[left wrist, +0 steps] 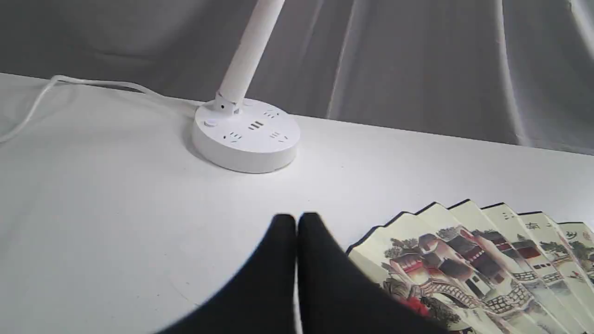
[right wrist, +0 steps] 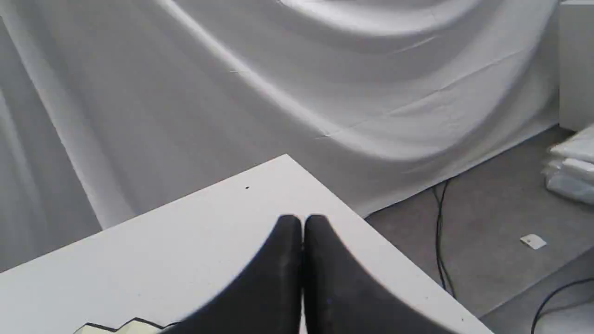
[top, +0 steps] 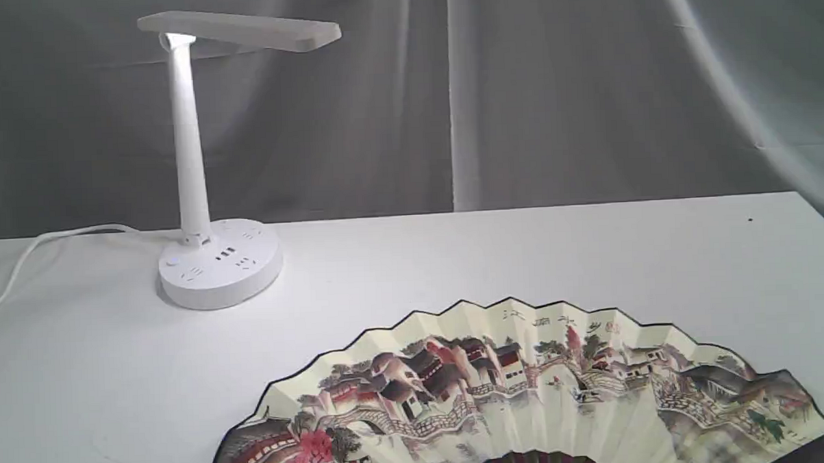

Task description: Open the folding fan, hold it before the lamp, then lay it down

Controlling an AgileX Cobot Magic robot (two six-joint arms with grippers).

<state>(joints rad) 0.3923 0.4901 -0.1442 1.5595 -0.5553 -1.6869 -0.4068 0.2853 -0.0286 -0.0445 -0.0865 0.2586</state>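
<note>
Nearest, the left gripper has its black fingers pressed together on nothing, beside the left end of the folding fan; no finger touches the paper. The right gripper is likewise pinched together and empty, held high on the table's near side, short of the fan and the far corner. The fan lies fully spread and flat, painted side up, so the laying-down looks done. To finish well, each arm should stay up clear of the fan while swinging away, so that no fingertip drags a pleat or the black edge. Farther back on the left stands the desk lamp, well apart, with its cord trailing off.
</note>
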